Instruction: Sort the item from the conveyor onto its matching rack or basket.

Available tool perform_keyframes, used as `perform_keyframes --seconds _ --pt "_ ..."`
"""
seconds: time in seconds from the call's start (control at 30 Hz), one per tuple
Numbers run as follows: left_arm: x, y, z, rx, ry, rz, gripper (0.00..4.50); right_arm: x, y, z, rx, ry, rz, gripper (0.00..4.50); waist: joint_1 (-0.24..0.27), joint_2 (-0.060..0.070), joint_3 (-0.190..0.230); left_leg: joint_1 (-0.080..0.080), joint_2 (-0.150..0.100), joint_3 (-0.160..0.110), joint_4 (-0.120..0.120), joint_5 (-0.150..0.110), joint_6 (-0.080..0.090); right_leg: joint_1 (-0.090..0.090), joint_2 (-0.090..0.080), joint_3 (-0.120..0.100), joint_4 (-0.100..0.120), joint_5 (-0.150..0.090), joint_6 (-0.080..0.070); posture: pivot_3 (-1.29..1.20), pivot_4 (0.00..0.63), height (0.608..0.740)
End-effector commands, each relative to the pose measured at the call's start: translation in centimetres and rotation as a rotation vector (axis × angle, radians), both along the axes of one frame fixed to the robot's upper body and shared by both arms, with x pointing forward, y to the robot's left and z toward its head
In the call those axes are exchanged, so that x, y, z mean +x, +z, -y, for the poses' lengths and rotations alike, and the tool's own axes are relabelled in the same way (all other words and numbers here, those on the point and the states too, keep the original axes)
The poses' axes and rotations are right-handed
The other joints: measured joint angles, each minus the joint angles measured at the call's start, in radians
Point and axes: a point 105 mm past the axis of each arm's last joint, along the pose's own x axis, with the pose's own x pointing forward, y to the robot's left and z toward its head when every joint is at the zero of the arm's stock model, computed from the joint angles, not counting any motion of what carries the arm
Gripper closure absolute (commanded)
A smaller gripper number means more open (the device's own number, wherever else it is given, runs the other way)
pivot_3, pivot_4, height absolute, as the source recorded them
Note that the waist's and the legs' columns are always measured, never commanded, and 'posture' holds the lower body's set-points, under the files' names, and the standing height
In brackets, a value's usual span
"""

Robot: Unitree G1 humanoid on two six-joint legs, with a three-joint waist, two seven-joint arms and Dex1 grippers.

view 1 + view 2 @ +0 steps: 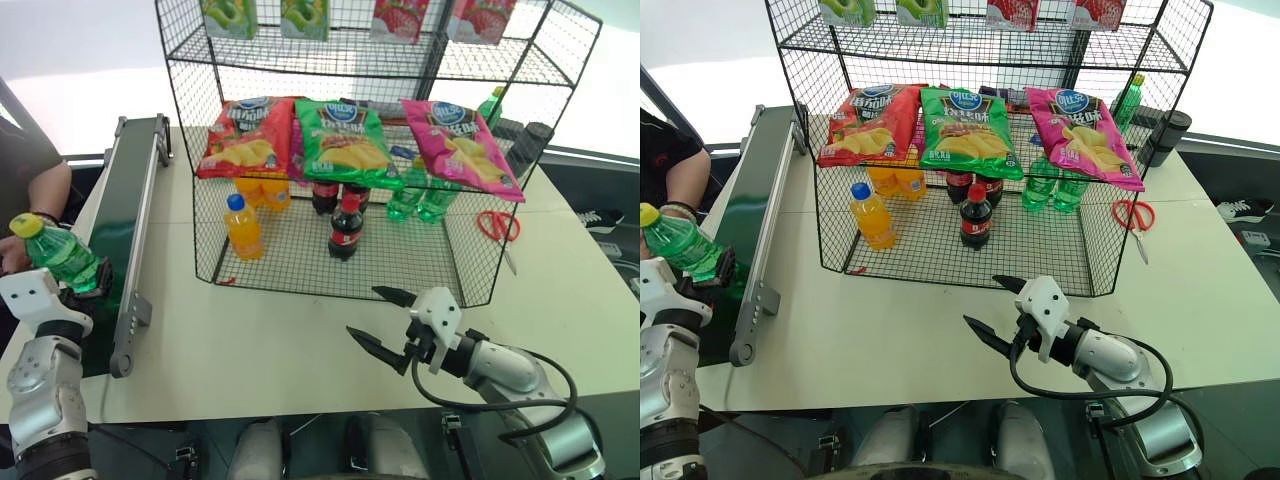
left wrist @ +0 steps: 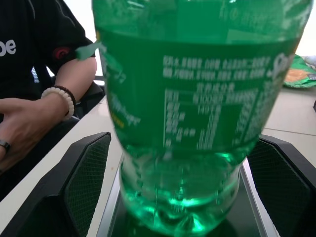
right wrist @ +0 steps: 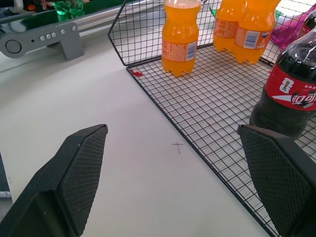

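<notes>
— Where is the green soda bottle (image 1: 62,257)?
— On the near end of the conveyor (image 1: 133,215), upright, between the spread fingers of the left gripper (image 2: 181,197).
— And the right gripper (image 1: 388,322)?
— Spread too, empty, above the table (image 1: 250,345) near the rack (image 1: 340,255).

We take the rack (image 1: 350,180) as our landmark. In front of its open lower tier the white table (image 1: 270,340) lies bare, so we find free passage there; the right gripper (image 1: 385,322) hangs over that stretch, fingers spread wide. Inside the lower tier, the orange bottle (image 1: 243,228) and cola bottle (image 1: 346,228) stand near the front, with open mesh floor between them. Chip bags (image 1: 345,142) overhang the tier above, lowering the entry. Left of the rack runs the conveyor (image 1: 135,225), where the green bottle (image 1: 62,257) sits between our left gripper's spread fingers (image 2: 81,182), a person's arm (image 1: 45,190) close beside. Scissors (image 1: 498,228) lie right of the rack.
</notes>
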Motion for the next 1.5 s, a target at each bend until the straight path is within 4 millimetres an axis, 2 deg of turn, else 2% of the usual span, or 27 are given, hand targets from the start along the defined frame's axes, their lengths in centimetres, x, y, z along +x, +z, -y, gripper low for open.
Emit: perform_keyframes --seconds 0.03,0.1,0.2,0.33,0.43,0.53,0.63,0.7,0.73,0.87,1.03,1.2,1.5 --pt "0.0 2.3 -0.2 0.063 0.001 0.065 0.86 -0.3 1.0 -0.6 0.022 0.022 0.047 0.0 0.0 0.0 0.0 0.0 0.0 0.0 0.0 0.0 0.0 0.0 0.0 0.0 0.0 0.0 0.0 0.0 0.15 0.74" --pt "-0.1 2.4 -0.2 0.067 0.006 0.069 1.65 -0.3 1.0 -0.6 0.022 0.022 0.047 0.0 0.0 0.0 0.0 0.0 0.0 0.0 0.0 0.0 0.0 0.0 0.0 0.0 0.0 0.0 0.0 0.0 0.15 0.74" --pt "0.0 3.4 -0.2 0.079 -0.004 0.098 1.65 -0.3 1.0 -0.6 0.021 0.023 0.048 0.0 0.001 0.0 0.0 0.0 0.0 0.0 0.0 0.0 0.0 0.0 0.0 0.0 0.0 0.0 0.0 0.0 0.15 0.74" --pt "0.2 6.4 1.2 0.106 -0.109 0.173 1.65 -0.2 1.0 -0.5 0.018 0.027 0.05 0.0 0.0 -0.005 0.003 -0.001 0.0 0.0 0.0 0.0 0.0 -0.001 0.0 0.0 0.0 0.0 0.0 0.0 0.15 0.74" --pt "0.8 8.8 4.2 0.159 -0.282 0.195 1.65 0.0 1.0 -0.4 0.014 0.035 0.05 0.0 0.0 -0.008 0.004 -0.004 0.001 -0.001 0.0 0.0 0.0 -0.002 0.0 -0.002 0.0 0.0 0.0 0.0 0.15 0.74" --pt "1.2 9.4 7.2 0.168 -0.427 0.188 1.65 0.2 1.0 -0.4 0.013 0.04 0.051 0.0 0.001 -0.006 0.004 -0.005 0.0 -0.001 0.001 0.0 0.0 -0.003 0.0 -0.002 -0.001 0.0 0.0 0.0 0.15 0.74" --pt "1.1 9.2 11.4 0.204 -0.629 0.144 1.65 0.6 1.2 -0.2 0.014 0.035 0.058 0.0 0.0 -0.004 0.005 -0.005 0.0 -0.001 0.001 0.0 0.0 -0.002 -0.001 -0.001 -0.002 0.0 0.0 0.0 0.15 0.74" --pt "0.5 8.4 15.4 0.196 -0.837 0.098 1.65 1.0 1.7 0.1 0.028 0.016 0.069 0.0 0.0 -0.004 0.005 -0.005 0.0 -0.001 0.001 0.0 0.0 -0.002 0.0 -0.002 -0.001 0.0 0.0 0.0 0.15 0.74" --pt "0.2 8.1 16.5 0.191 -0.896 0.082 1.65 1.1 1.9 0.2 0.032 0.011 0.072 0.0 0.0 -0.003 0.006 -0.005 0.0 -0.001 0.0 0.0 0.0 -0.002 0.0 -0.002 -0.001 0.0 0.0 0.0 0.15 0.74" --pt "-1.1 5.2 22.6 0.243 -1.221 -0.012 1.65 0.7 3.3 -0.1 0.088 0.037 0.067 0.0 0.0 -0.001 0.006 -0.005 0.0 -0.001 0.0 0.0 0.0 -0.003 0.001 -0.002 -0.001 0.0 -0.001 0.0 0.15 0.74" --pt "-0.6 3.5 27.1 0.258 -1.442 -0.009 1.65 0.1 4.5 -1.6 0.133 0.085 0.06 0.0 0.001 0.001 0.007 -0.005 0.0 -0.001 0.001 0.0 0.0 -0.002 0.004 -0.001 -0.001 0.0 -0.001 0.0 0.15 0.74" --pt "-1.3 2.6 31.2 0.292 -1.68 0.025 1.65 0.1 5.0 -2.7 0.16 0.072 0.067 0.0 0.001 0.001 0.007 -0.005 0.0 -0.001 0.001 0.0 0.0 -0.002 0.006 -0.001 -0.001 0.001 -0.001 0.0 0.15 0.74" --pt "-1.1 2.5 34.4 0.356 -1.827 0.094 1.65 0.0 4.9 -2.8 0.164 0.044 0.066 0.0 0.001 0.001 0.007 -0.006 -0.001 -0.002 0.002 0.0 0.001 -0.003 0.006 -0.001 -0.001 0.001 -0.001 0.0 0.15 0.74"
